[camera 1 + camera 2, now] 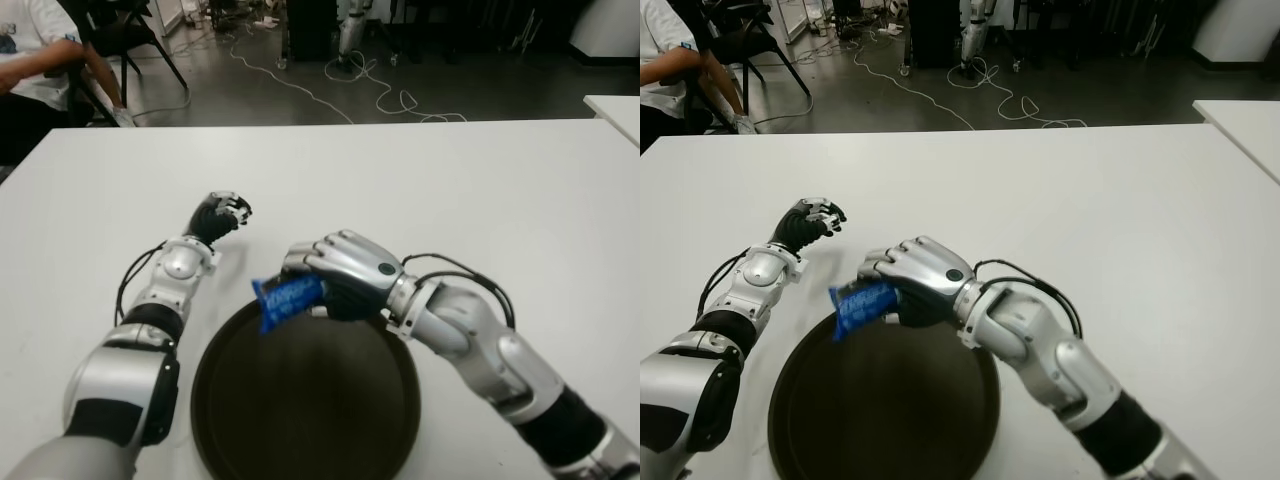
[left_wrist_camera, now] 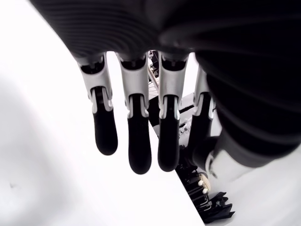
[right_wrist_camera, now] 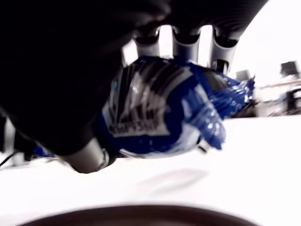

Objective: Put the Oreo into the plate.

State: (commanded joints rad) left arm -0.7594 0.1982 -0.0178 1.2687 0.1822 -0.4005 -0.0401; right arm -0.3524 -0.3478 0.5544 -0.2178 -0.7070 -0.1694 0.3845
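A blue Oreo packet [image 1: 283, 299] is held in my right hand [image 1: 335, 275], whose fingers are curled round it; the right wrist view shows the wrapper [image 3: 160, 110] gripped close against the palm. The packet hangs over the far rim of a dark round plate [image 1: 305, 400] that sits near the table's front edge. My left hand [image 1: 222, 215] shows to the left of the plate, farther back on the white table [image 1: 480, 190]. Its fingers [image 2: 136, 141] hang relaxed and hold nothing.
A person in a white shirt [image 1: 30, 50] sits by a chair at the far left, beyond the table. Cables trail across the dark floor behind. Another white table edge [image 1: 615, 110] shows at the far right.
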